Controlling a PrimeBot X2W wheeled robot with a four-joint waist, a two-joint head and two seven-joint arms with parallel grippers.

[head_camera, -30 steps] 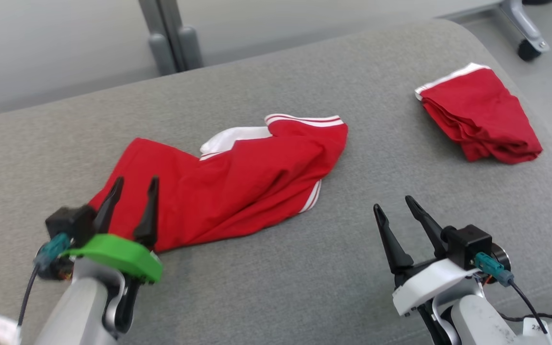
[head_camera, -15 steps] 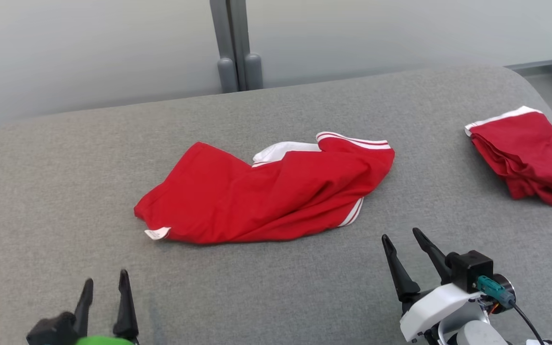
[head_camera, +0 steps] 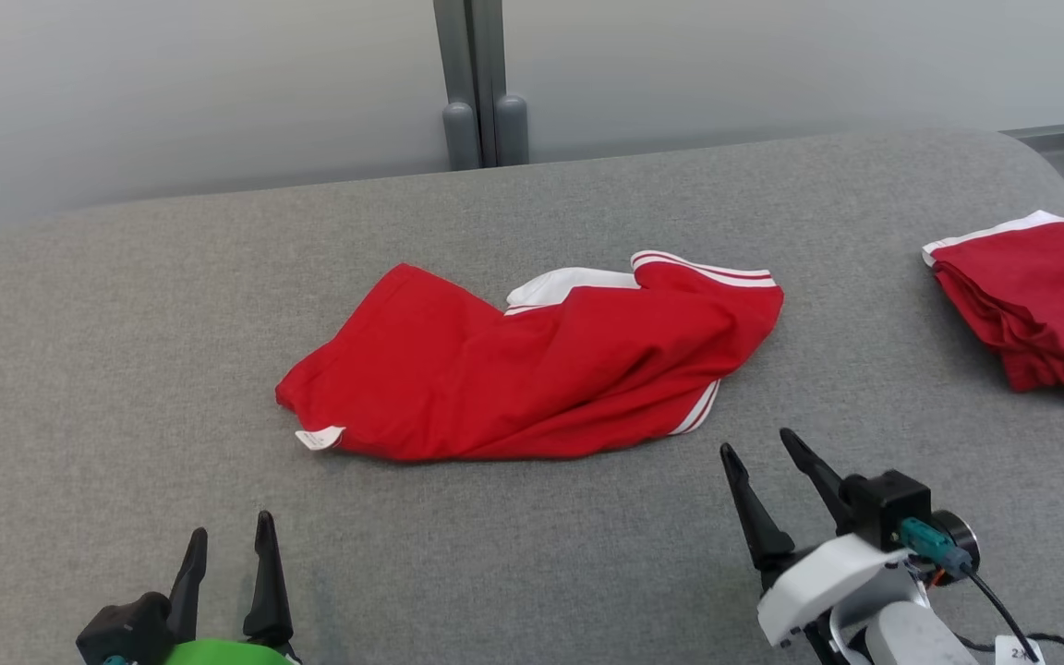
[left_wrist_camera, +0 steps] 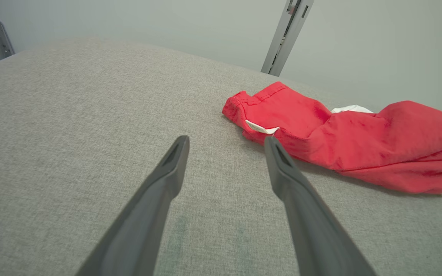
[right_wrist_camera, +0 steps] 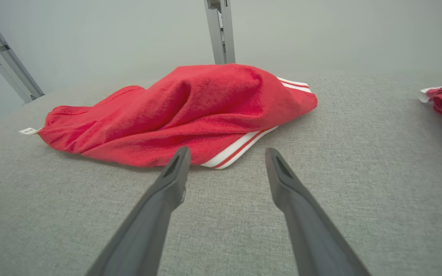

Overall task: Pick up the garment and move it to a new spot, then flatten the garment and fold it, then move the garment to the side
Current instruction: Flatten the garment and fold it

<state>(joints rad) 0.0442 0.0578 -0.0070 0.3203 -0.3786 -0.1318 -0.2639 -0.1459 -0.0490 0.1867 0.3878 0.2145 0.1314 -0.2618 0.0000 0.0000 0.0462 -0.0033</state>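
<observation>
Garment: you are viewing soft, crumpled red cloth lying centrally on the grey woven surface.
Left gripper: gaping empty, near its white tag.
Right gripper: gaping empty, beside its striped hem.

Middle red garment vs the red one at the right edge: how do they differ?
The middle garment lies loose and rumpled, spread wide; the right garment is folded into a compact, layered stack. The middle garment shows striped white trim and a white tag at its left corner; the right garment shows a plain white band along its far edge. Both are red with white trim, on the grey surface.
</observation>
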